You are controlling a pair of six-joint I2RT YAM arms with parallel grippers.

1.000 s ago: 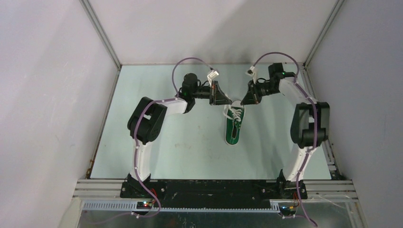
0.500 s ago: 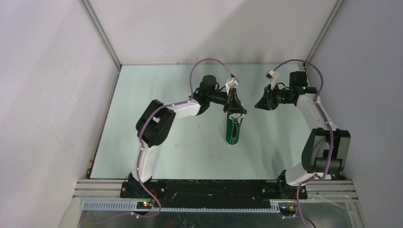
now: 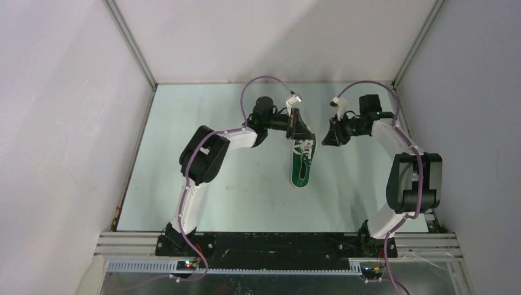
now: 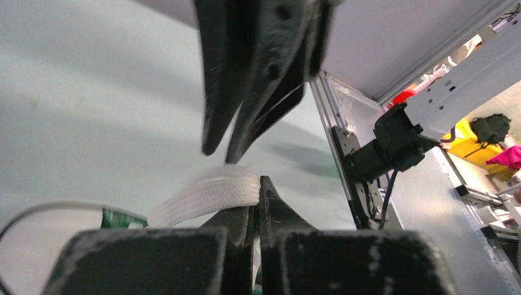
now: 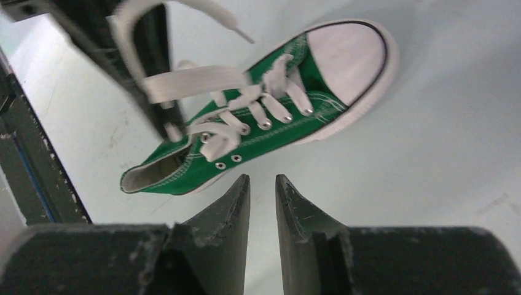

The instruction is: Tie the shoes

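Well, a few things can go wrong here. The small green canvas sneaker with a white sole edge (image 3: 300, 169) stands on its sole near the middle of the pale green counter (image 3: 215, 178), a touch toward the far edge. The left fingers (image 4: 258, 184) are clamped on a long flat white lace (image 4: 209, 190) and hold it up just above the shoe. Nothing holds the shoe down. So I think a hard pull may tip it over or drag it across the counter. The lace may also slip out of the pinch.

The right fingers (image 5: 261, 184) are a little apart and hold nothing. They hang just beside the shoe, on the side of the right edge. If they reach in for the lace, they could bump the left fingers, because the two sit close. They could also grab the wrong bit, since loose lace lies crossed over the tongue. I see no bow.

The shoe's long side runs from the near edge to the far edge. Its white rubber toe cap (image 5: 344, 55) points at the far edge and leans a bit to the right.
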